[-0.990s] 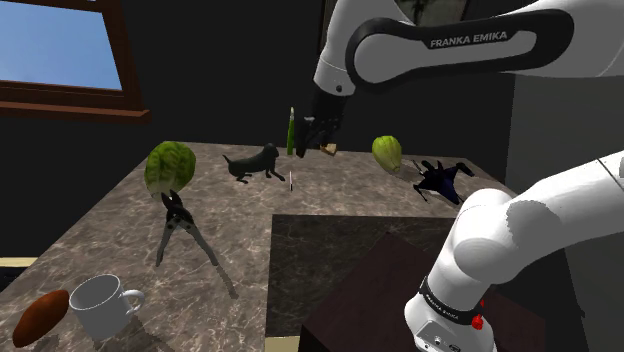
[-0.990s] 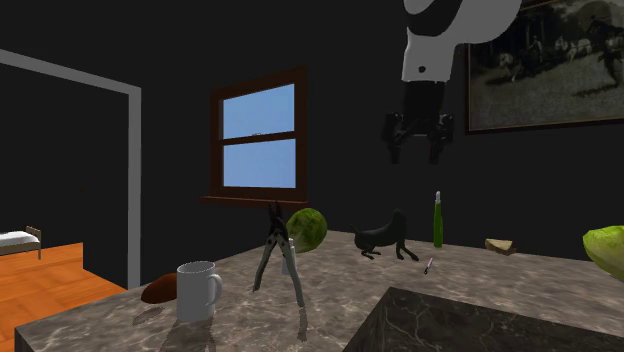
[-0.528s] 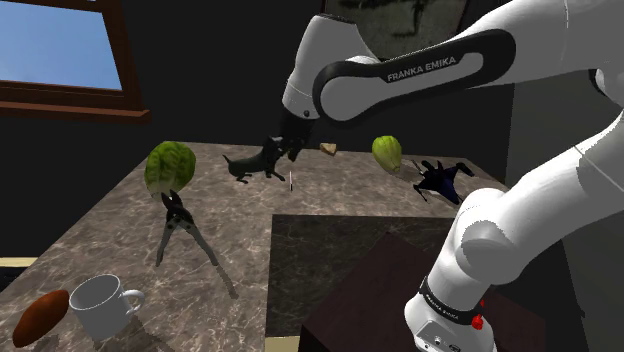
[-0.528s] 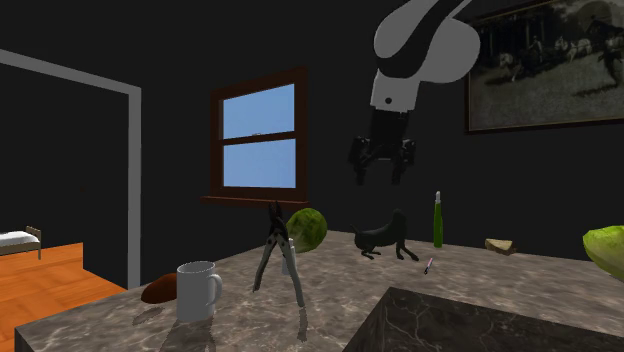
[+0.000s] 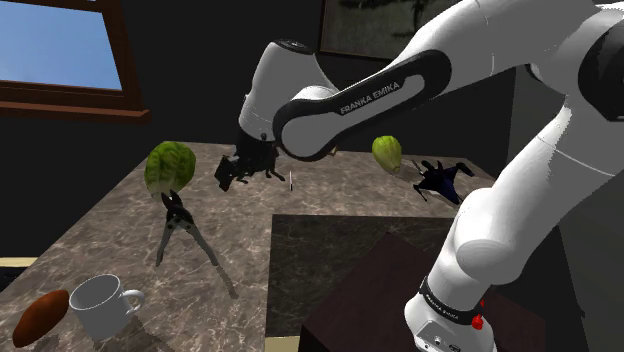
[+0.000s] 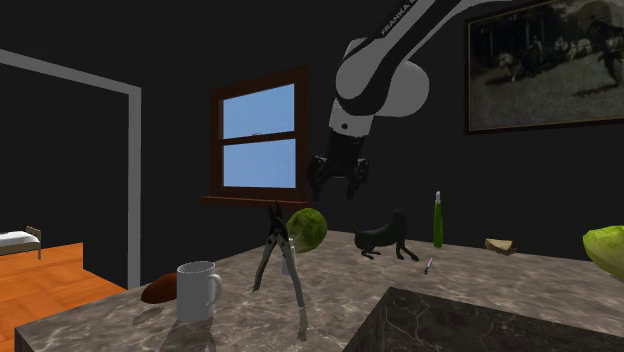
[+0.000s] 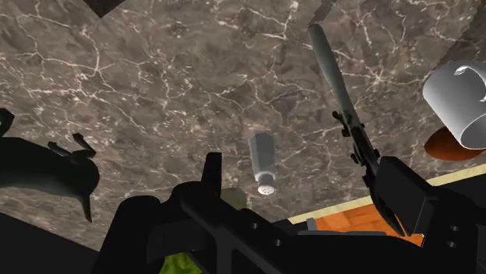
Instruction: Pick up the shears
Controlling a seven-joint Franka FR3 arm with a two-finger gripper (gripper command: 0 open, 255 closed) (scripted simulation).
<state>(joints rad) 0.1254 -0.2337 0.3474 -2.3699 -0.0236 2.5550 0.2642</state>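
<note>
Nearest the camera in the shoulder view, the stand (image 5: 360, 312) is sitting at the lower right, and the arm (image 5: 380, 92) is reaching up and to that view's left over the marbled counter (image 5: 110, 235). At the counter's near corner a white mug (image 5: 98, 302) is standing beside a brown lump (image 5: 40, 314).

Just beyond the mug, the shears (image 5: 177, 224) are resting on the counter. In the second exterior view they are standing on their two spread handles with the dark blades pointing up. Their tip is coming close to a green lettuce (image 5: 168, 166) right behind them.

Farther on, the gripper (image 5: 240, 172) is hanging in the air above the counter, between the lettuce and a black dog figure (image 6: 383, 240). It is well apart from the shears. Its two black fingers are standing wide apart and holding nothing. Below it, in the wrist view, a small shaker (image 7: 263, 163) is standing on the counter between the shears and the dog.

Toward the far edge, a second lettuce (image 5: 387, 152) and a dark blue toy (image 5: 440, 180) are sitting near each other, and a slim green bottle (image 6: 437, 220) is standing upright past the dog. A window (image 5: 55, 45) showing blue sky is hanging on the dark wall behind.
</note>
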